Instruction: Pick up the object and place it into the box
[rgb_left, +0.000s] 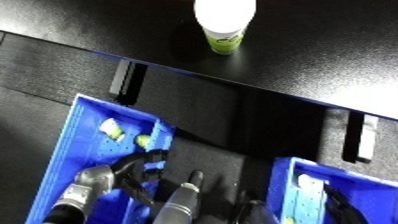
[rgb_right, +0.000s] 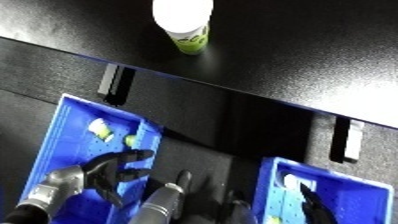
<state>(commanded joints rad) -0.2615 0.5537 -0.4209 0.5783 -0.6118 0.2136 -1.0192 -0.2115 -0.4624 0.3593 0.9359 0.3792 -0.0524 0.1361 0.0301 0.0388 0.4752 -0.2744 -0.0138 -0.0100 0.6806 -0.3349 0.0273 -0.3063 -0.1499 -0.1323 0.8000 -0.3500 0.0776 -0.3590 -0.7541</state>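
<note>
- White-capped green bottle (rgb_left: 224, 22) standing upright on the black table (rgb_left: 329, 55), far side, well apart from both blue bins — not yet picked up, so judged to be the thing to fetch.
- Left blue bin (rgb_right: 53, 140) at lower left, already holding two small white-and-yellow-green items (rgb_right: 99, 128) near its far end.
- Left hand (rgb_right: 111, 175) hanging over the left blue bin, fingers curved but spread, nothing between them — empty and open.
- Right hand (rgb_right: 311, 202) low over the right blue bin (rgb_right: 275, 172), only dark fingers showing; impossible to tell whether spread or curled.
- Step in hand, as judged: clearing the left blue bin and reaching for the bottle.
- To do it well: lift clear of the bin wall first, then cross the raised black ledge (rgb_left: 222, 115) between the bins and the table without brushing it.
- Approach from the side, fingers and thumb wide, closing on the green body below the cap — a tall, narrow thing, likely to tip if nudged at the top.
- Keep upright on the way back; release low inside the bin, beside the items already there.
</note>
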